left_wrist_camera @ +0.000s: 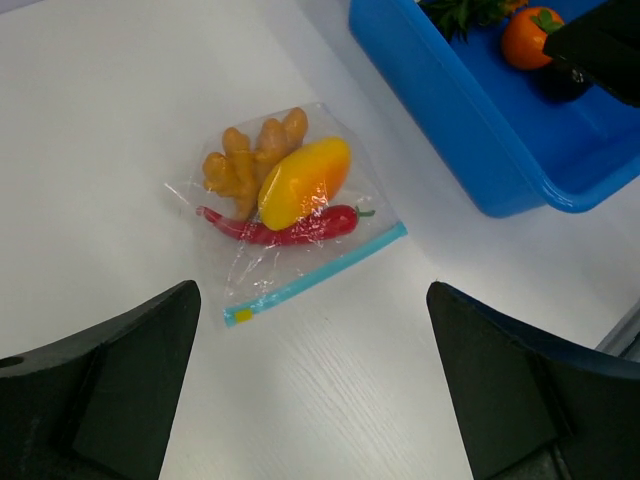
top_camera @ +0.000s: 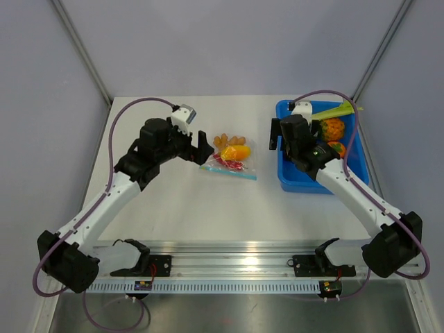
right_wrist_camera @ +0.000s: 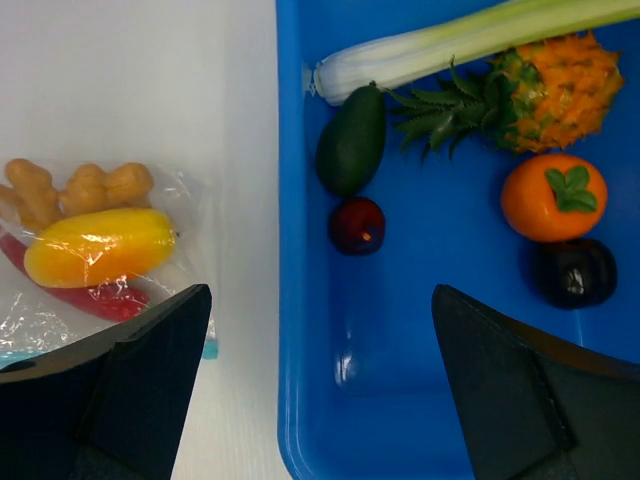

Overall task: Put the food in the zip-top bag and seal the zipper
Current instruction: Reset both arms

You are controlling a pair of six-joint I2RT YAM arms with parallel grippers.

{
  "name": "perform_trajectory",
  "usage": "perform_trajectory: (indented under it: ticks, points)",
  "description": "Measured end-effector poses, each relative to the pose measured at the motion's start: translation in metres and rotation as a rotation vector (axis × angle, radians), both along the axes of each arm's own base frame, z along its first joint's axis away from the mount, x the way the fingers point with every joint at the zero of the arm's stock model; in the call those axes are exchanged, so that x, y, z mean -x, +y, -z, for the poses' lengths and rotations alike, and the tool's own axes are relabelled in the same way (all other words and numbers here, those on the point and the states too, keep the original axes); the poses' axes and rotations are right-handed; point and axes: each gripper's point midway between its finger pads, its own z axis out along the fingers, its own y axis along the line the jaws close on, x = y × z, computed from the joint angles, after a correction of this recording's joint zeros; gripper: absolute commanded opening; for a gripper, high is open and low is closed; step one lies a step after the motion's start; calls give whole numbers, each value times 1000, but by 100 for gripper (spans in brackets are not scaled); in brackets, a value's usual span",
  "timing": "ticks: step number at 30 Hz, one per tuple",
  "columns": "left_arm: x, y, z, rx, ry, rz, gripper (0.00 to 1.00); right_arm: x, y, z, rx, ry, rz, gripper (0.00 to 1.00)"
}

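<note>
The clear zip-top bag (top_camera: 239,166) lies flat on the white table between the arms. The food sits inside it: a lumpy orange cluster (left_wrist_camera: 250,160), a yellow oblong piece (left_wrist_camera: 303,182) and a red chili (left_wrist_camera: 290,228). The blue-green zipper (left_wrist_camera: 320,270) runs along the bag's near edge, with a small yellow tab at one end; I cannot tell whether it is pressed shut. My left gripper (left_wrist_camera: 312,320) is open and empty, hovering high over the table, left of the bag. My right gripper (right_wrist_camera: 322,295) is open and empty over the left wall of the blue tray (right_wrist_camera: 290,400). The bag (right_wrist_camera: 60,320) lies to its left.
The blue tray (top_camera: 295,182) stands at the right, close to the bag. It holds a leek stalk (right_wrist_camera: 470,40), a pineapple-like fruit (right_wrist_camera: 550,85), a round orange fruit (right_wrist_camera: 553,197), a dark green avocado (right_wrist_camera: 352,140) and two dark plums (right_wrist_camera: 357,225). Grey walls enclose the table.
</note>
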Motion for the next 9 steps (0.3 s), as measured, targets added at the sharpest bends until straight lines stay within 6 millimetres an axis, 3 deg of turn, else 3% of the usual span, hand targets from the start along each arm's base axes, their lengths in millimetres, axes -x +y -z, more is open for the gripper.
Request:
perform_trajectory:
  ticks: [9]
  points:
    - [10, -5, -4, -46, -40, -26, 99, 22, -24, 19, 22, 31, 90, 100]
